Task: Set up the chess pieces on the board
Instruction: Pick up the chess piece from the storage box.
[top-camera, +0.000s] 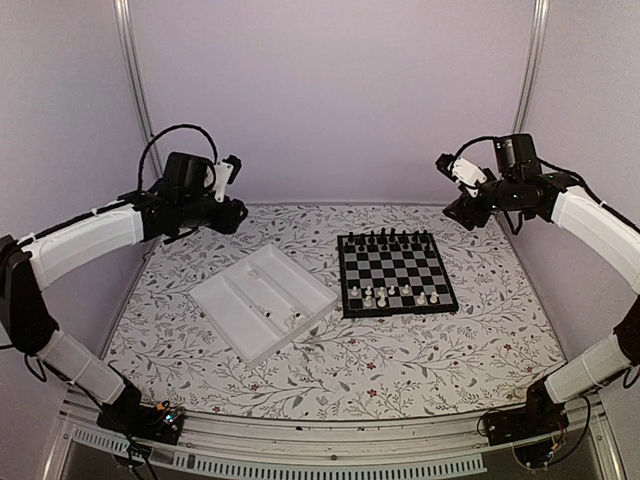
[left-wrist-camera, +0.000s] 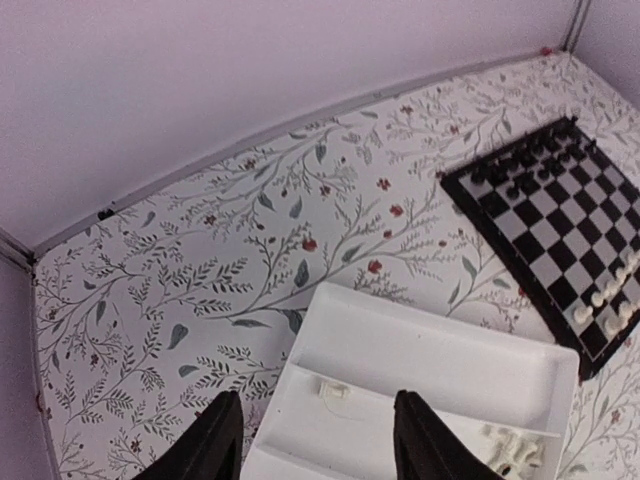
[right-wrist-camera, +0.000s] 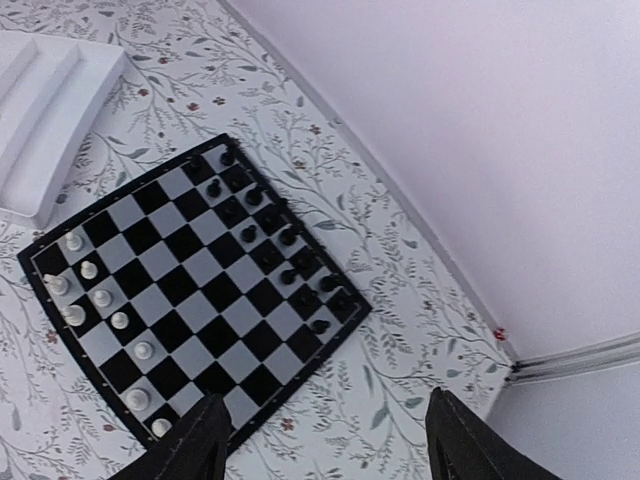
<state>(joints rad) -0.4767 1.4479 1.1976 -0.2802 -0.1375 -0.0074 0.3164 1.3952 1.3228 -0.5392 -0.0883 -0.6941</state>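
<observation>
The board (top-camera: 396, 272) lies right of the table's middle, and it also shows in the left wrist view (left-wrist-camera: 560, 230) and the right wrist view (right-wrist-camera: 190, 280). Several white chess pieces (top-camera: 390, 295) stand along its near rows, also seen in the right wrist view (right-wrist-camera: 100, 298). More white pieces (left-wrist-camera: 510, 447) lie in the white tray, and one (left-wrist-camera: 332, 390) lies alone there. My left gripper (top-camera: 232, 212) is open and empty, high above the tray's far end (left-wrist-camera: 315, 440). My right gripper (top-camera: 462, 212) is open and empty, high beyond the board's far right corner (right-wrist-camera: 330, 440).
The white compartmented tray (top-camera: 262, 300) lies slantwise left of the board, also in the left wrist view (left-wrist-camera: 420, 340). Black chessmen (top-camera: 388, 240) fill the board's far rows. Lilac walls and metal posts close in the floral-patterned table on three sides.
</observation>
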